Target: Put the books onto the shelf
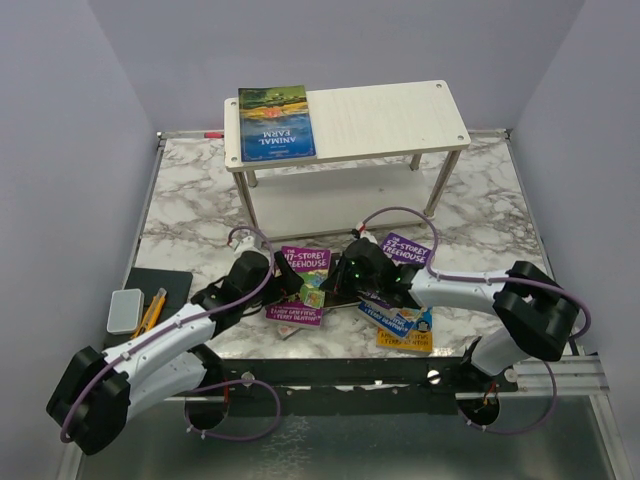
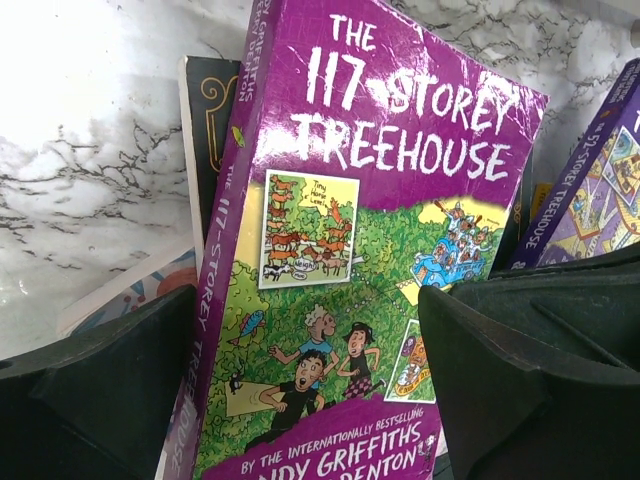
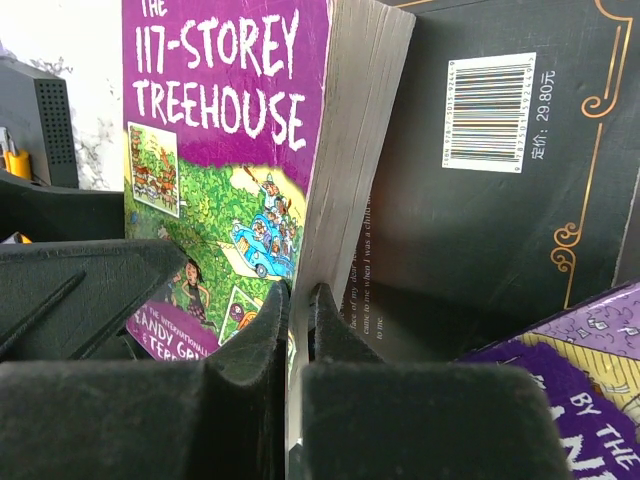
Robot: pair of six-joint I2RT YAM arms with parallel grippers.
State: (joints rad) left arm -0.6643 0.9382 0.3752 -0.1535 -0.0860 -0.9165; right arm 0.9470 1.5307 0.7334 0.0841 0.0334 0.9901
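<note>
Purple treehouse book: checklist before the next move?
1. Grip: right end effector closed on the purple book at its page edge: ok.
2. Grip depth: only a thin edge sits between the tips: cannot tell if secure.
3. Support: left end effector open, one finger on each side of the book, not clamping: ok.
4. Target: shelf top is bare to the right of the blue book: ok.
5. Pinch excludes the dark book behind: cannot tell.

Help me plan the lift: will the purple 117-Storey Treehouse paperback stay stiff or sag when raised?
The paperback looks soft-covered and fairly thick, so it will probably stay mostly stiff. Its cover shows glare, so it may slip. The right pincer pinches only its page edge, so it could swing.
</note>
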